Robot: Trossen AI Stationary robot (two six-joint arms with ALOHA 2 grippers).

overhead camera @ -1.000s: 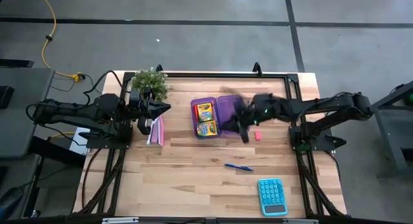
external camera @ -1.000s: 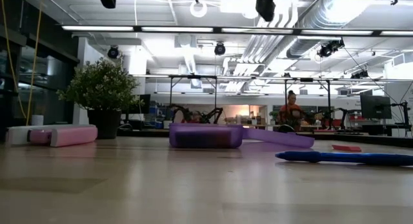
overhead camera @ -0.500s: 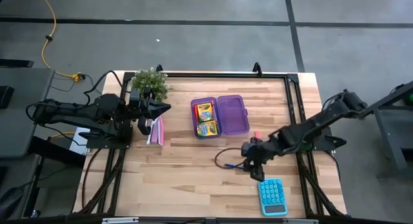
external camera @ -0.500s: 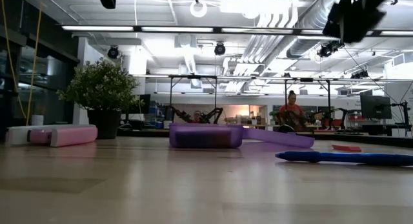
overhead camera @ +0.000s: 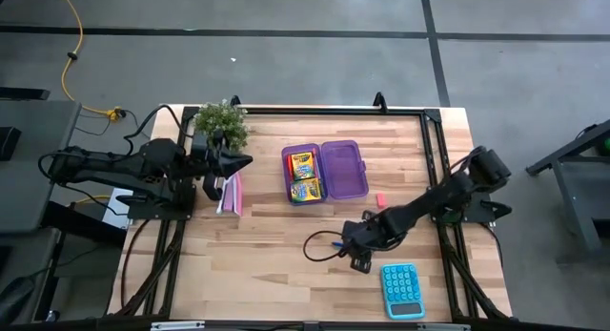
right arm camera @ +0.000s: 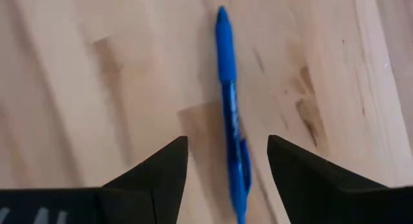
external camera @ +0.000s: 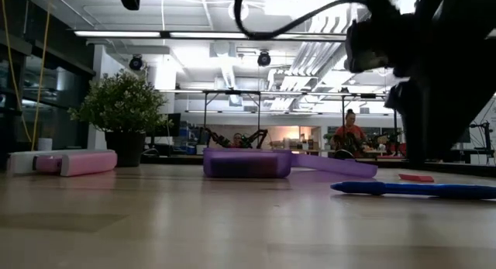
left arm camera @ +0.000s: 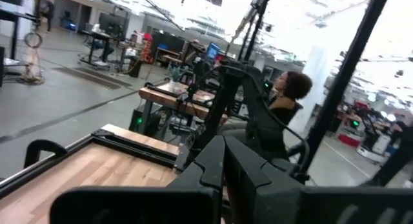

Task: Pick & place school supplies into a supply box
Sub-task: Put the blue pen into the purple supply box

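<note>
While two crayon boxes sit boxed, one blue pen remains.

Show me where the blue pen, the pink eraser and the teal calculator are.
blue pen (right arm camera: 230, 114): right wrist view, middle of barrel.
pink eraser (overhead camera: 380, 199): high view, its centre.
teal calculator (overhead camera: 402, 290): high view, its keypad.

A pale butcher-block wooden table carries everything. Near its far middle lies the translucent purple supply box, opened flat, its two halves side by side. A small potted plant stands at the far left corner, with a pink-and-white booklet just in front of it. A tiny pink eraser lies right of the box, apart from it. A blue pen lies flat nearer the front, and a teal calculator lies at the front right
</note>
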